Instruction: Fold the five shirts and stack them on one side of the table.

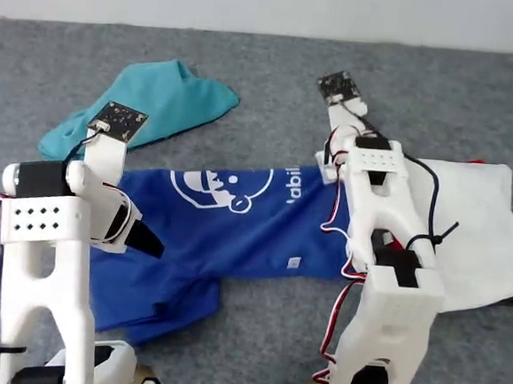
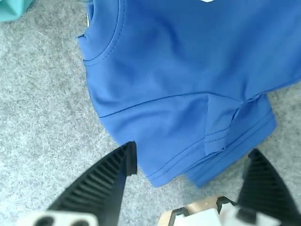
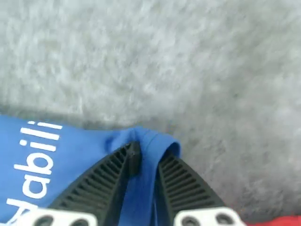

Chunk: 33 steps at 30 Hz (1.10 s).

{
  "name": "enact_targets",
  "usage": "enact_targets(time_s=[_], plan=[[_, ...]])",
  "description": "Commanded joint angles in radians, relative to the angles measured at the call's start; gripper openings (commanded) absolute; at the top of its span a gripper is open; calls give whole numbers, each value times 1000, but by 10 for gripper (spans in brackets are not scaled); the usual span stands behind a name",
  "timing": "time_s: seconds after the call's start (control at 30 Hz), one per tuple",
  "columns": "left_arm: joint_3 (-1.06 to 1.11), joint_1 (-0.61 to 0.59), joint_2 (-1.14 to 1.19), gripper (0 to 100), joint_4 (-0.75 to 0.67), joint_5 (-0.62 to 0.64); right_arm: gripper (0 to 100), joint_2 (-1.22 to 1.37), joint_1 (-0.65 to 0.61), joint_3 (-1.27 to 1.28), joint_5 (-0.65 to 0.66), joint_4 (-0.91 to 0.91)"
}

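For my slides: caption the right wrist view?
Right end effector pinches an edge of the blue shirt above the grey table.

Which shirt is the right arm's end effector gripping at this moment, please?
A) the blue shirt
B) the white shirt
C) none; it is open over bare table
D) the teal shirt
A: the right wrist view shows the right end effector closed on a bunched edge of the blue shirt, while the teal shirt and the white shirt lie off to either side.
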Motion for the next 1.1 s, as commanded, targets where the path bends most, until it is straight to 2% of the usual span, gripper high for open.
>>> enact_targets(time_s=[0.0,0.1,0.27,0.37,0.57,0.73,0.8,0.9,1.07], plan=[[-2,0,-26,350,8,9,52,-5,35,-77,5,-35],[-2,0,-26,350,9,9,76,22,67,-95,5,-30],[-2,0,-26,350,9,9,262,94,97,-164,5,44],[7,0,-26,350,9,9,329,91,88,-253,5,183],[70,2,-26,351,9,6,340,-35,48,-473,5,576],[124,2,-26,351,9,0,340,-120,50,-485,12,878],[162,2,-26,350,8,-43,340,-131,53,-485,21,995],[219,0,-26,350,3,-104,339,-154,56,-437,25,1035],[240,-5,-26,350,3,-120,339,-236,39,-193,23,1030]])
